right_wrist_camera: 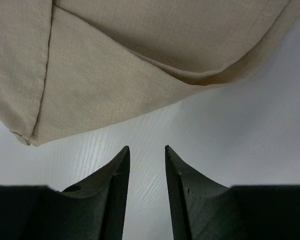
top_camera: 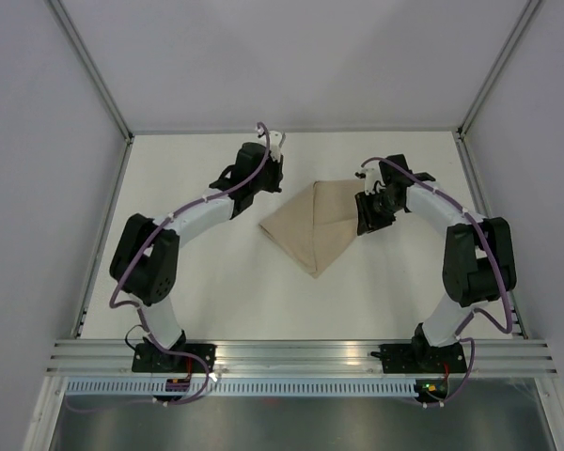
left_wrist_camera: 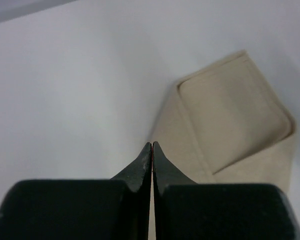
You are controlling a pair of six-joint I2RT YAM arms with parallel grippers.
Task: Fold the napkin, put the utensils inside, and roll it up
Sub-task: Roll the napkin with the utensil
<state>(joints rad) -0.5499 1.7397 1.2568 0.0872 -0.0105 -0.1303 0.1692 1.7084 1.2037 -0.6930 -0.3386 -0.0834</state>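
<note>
**White table, folded napkin, both grippers off the cloth**

White tabletop [top_camera: 216, 291] fills the enclosure, with pale grey walls [top_camera: 38, 141] on three sides and a ribbed aluminium rail [top_camera: 301, 352] along the near edge, where the two arm bases are bolted.

The napkin [top_camera: 315, 225] lies flat near the middle of the table, slightly toward the right arm. It is tan cloth folded into a kite-like shape with one point toward the rail. A fold line runs down its length, and one layer lies over another. In the left wrist view the napkin [left_wrist_camera: 230, 115] shows a hemmed flap with a rounded corner resting on the layer beneath. In the right wrist view the napkin [right_wrist_camera: 115, 75] shows a stitched hem near one corner and overlapping edges.

The left gripper [top_camera: 271, 180] hovers beside the napkin's far-left edge. Its jaws are clenched together, tip against tip, with nothing between them [left_wrist_camera: 152, 145]. The tips point at the border of the cloth, but are well clear of it.

The right gripper [top_camera: 365, 222] is at the napkin's right corner. Its jaws are released, with a clear gap showing bare table between the fingers [right_wrist_camera: 146, 148]. The cloth edge lies just ahead of the tips and is not gripped.
</note>
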